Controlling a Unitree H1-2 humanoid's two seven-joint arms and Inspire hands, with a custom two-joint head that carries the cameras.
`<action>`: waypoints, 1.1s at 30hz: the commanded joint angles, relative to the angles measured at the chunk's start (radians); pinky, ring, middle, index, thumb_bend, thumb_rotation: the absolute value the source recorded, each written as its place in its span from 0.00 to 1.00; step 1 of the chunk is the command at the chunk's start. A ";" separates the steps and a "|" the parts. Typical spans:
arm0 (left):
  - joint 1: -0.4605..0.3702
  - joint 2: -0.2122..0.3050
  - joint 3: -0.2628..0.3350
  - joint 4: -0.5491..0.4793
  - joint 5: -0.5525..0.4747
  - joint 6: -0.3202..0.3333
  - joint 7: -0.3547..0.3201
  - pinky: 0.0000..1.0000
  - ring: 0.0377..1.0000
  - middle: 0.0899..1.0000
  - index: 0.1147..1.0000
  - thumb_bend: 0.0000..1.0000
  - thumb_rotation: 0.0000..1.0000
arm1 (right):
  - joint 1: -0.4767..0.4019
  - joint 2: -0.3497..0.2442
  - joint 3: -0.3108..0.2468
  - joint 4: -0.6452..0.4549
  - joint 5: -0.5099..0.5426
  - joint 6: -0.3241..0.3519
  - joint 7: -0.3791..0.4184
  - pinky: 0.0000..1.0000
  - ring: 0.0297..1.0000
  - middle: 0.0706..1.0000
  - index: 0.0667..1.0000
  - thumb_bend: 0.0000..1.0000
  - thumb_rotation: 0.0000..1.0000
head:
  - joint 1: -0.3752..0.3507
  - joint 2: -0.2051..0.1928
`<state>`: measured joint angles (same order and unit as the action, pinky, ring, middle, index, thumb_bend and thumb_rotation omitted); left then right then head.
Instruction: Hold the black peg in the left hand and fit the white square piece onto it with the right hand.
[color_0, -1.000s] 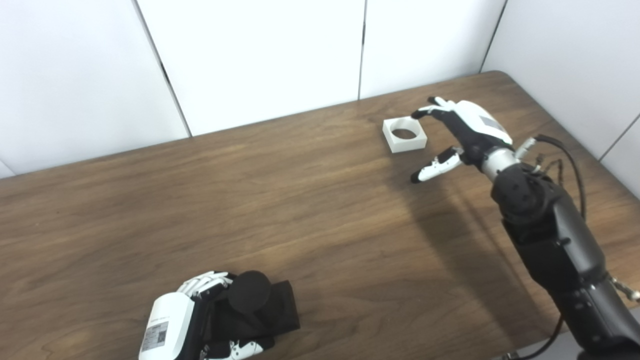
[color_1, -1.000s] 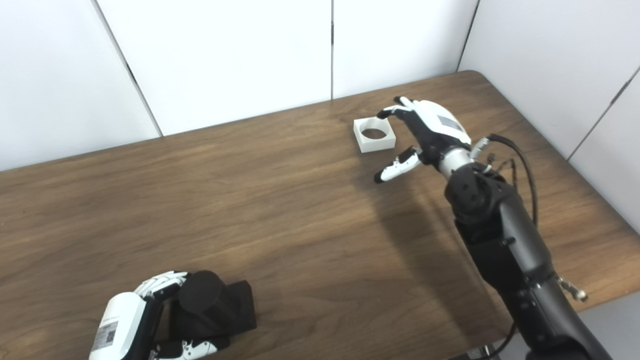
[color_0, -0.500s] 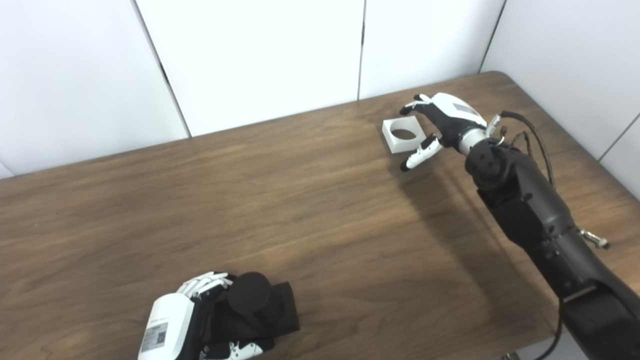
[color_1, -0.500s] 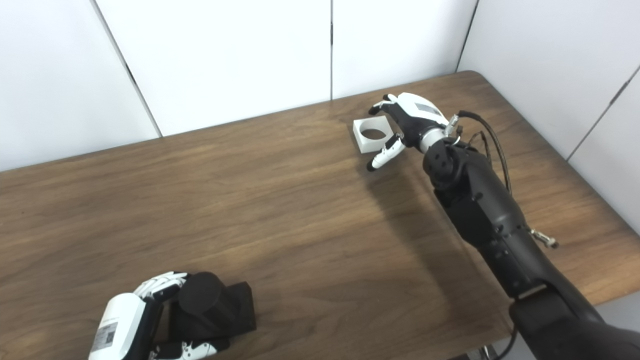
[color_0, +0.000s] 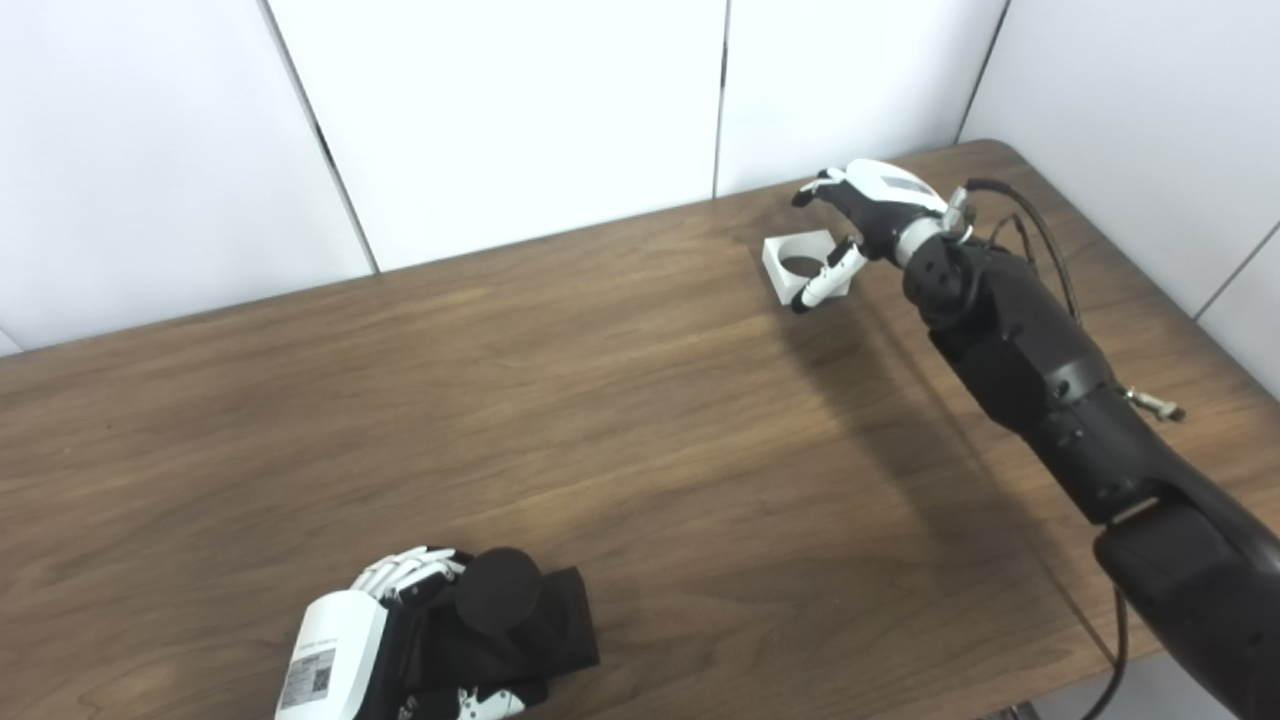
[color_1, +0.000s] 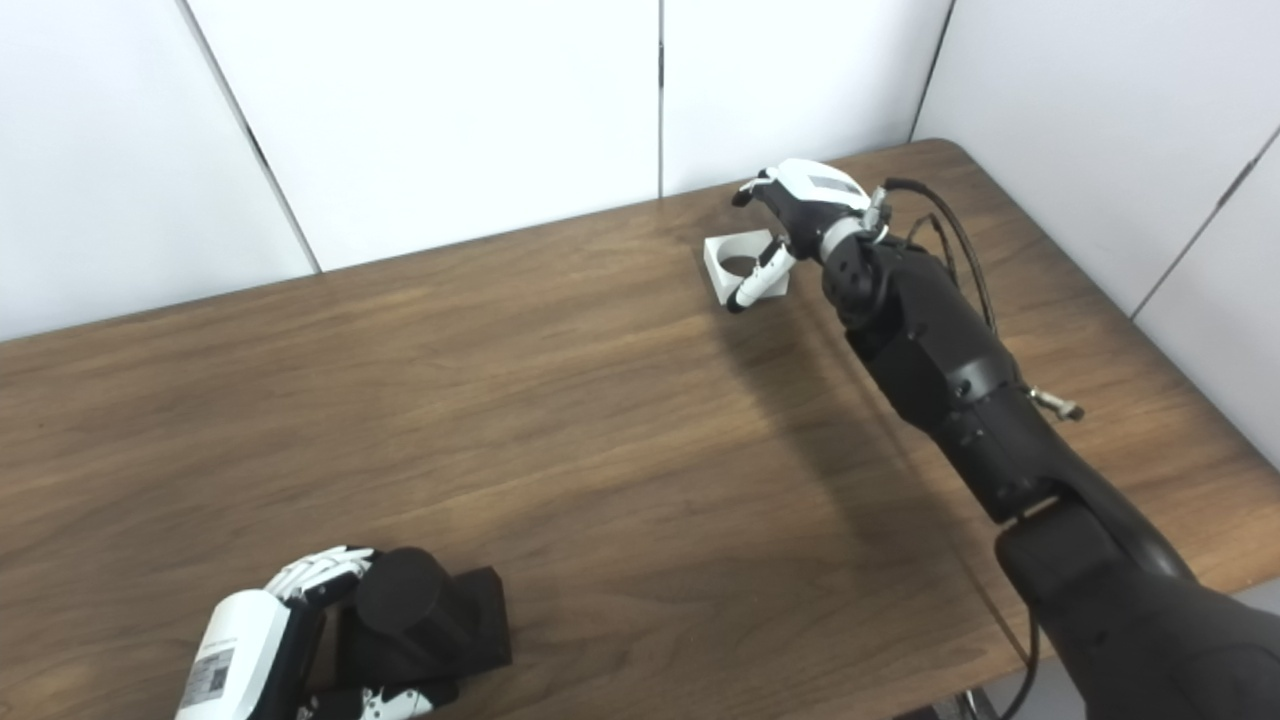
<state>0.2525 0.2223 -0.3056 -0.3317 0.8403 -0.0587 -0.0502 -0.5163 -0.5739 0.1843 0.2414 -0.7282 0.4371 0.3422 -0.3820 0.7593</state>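
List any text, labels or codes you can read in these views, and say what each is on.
Nothing can be read.
Back of the left robot hand: a label with a square code and small print, too blurred to read.
Back of the right robot hand: a grey patch, no legible text.
Black peg, white square piece, table: no markings.

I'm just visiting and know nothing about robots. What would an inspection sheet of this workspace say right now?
Surface: brown wooden table, no marks seen.
Job's things: black peg upright on its black base near the front edge; white square piece with a round hole lying flat at the far side.
Clutter: nothing seen.
Hands: left hand wrapped around the peg's base; right hand open above the white piece, fingers curved, not gripping.
Cables: black cables looping off the right wrist.
Surroundings: white wall panels behind the table.
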 joint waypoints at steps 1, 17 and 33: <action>0.039 0.024 -0.005 0.016 -0.003 0.017 -0.040 0.80 0.79 0.71 0.42 0.52 0.05 | -0.067 -0.039 0.005 0.005 -0.017 -0.011 -0.023 1.00 1.00 0.96 0.80 0.87 0.21 | 0.001 0.002; 0.046 0.009 -0.007 -0.013 -0.001 0.031 -0.050 0.80 0.80 0.71 0.41 0.52 0.05 | -0.140 -0.085 0.141 0.093 -0.056 -0.044 0.010 0.99 0.99 0.90 0.66 0.83 0.19 | 0.012 0.010; 0.037 -0.024 -0.020 -0.025 0.022 0.045 -0.054 0.79 0.78 0.70 0.41 0.52 0.05 | -0.114 -0.103 0.136 0.109 -0.038 -0.209 -0.078 0.93 0.88 0.75 0.45 0.52 0.13 | 0.055 0.009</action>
<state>0.2679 0.1982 -0.3098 -0.3593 0.8585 -0.0380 -0.0657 -0.5953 -0.6402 0.3330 0.3701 -0.7565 0.2549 0.2845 -0.3268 0.7685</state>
